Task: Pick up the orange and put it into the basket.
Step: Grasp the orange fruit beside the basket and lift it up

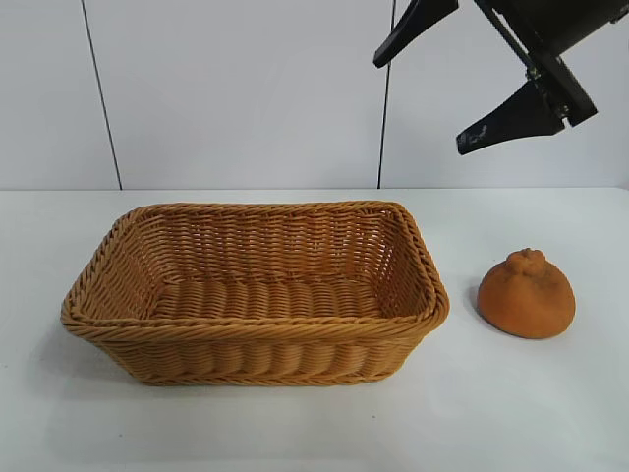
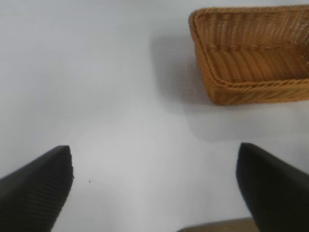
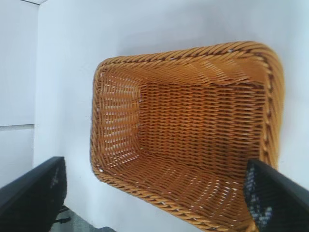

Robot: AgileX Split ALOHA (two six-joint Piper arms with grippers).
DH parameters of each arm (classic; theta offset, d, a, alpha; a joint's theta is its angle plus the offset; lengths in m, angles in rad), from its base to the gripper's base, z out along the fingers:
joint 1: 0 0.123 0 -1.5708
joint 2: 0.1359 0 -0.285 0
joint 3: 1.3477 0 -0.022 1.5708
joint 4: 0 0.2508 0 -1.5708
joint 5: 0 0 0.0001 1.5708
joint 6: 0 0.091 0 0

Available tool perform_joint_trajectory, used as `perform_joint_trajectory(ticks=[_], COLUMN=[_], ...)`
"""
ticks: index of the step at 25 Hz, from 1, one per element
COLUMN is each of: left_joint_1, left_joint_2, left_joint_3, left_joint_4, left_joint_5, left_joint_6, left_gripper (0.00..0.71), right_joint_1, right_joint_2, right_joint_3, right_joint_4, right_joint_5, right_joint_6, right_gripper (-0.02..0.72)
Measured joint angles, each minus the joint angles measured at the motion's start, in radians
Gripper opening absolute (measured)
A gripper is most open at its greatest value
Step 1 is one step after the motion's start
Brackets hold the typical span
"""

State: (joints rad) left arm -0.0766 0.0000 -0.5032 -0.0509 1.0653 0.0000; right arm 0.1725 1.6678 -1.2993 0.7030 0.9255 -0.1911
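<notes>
The right end effector [image 1: 467,84] hung high in the air at the upper right of the exterior view, its two dark fingers [image 1: 501,118] spread wide apart and holding nothing. The orange [image 1: 526,294] lay well below it on the surface [image 1: 550,413], a little to the right of the point under the fingers, and the two were well apart. It rested on its flat underside with the knobbly bump on top. Nothing stood between the end effector and the fruit.

The basket [image 1: 251,329] sat just to the left of the orange with a narrow strip of bare surface between them, not touching. Its inside held nothing. In the right wrist view the basket [image 3: 270,96] filled most of the picture between the spread fingers [image 3: 34,198].

The left end effector [image 2: 154,186] hovered over bare surface [image 2: 96,87], its fingers [image 2: 36,186] also wide apart and empty, with a corner of the basket [image 2: 207,82] farther off.

The surface was plain white. Behind it rose a pale panelled wall [image 1: 236,88] with thin dark vertical seams.
</notes>
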Motion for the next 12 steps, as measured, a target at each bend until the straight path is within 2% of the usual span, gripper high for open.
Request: perform_joint_trajectory(ticks=[5, 7, 9, 12], left_joint_1=[0.000, 0.000, 0.000, 0.000], left_joint_2=[-0.004, -0.004, -0.004, -0.004], left_joint_3=[0.000, 0.000, 0.000, 0.001], left_joint_4=[0.001, 0.002, 0.002, 0.002], left_joint_5=[0.001, 0.001, 0.001, 0.001], left_joint_6=[0.000, 0.000, 0.000, 0.000], left_gripper=[0.651, 0.651, 0.651, 0.650], right_joint_1=[0.000, 0.000, 0.000, -0.002], right_joint_2=[0.004, 0.023, 0.061, 0.140], right_joint_3=[-0.102, -0.141, -0.181, -0.245], right_joint_4=[-0.312, -0.413, -0.498, -0.561], right_joint_5=[0.069, 0.113, 0.157, 0.213], right_joint_6=[0.161, 0.214, 0.238, 0.250], right_gripper=[0.684, 0.684, 0.684, 0.684])
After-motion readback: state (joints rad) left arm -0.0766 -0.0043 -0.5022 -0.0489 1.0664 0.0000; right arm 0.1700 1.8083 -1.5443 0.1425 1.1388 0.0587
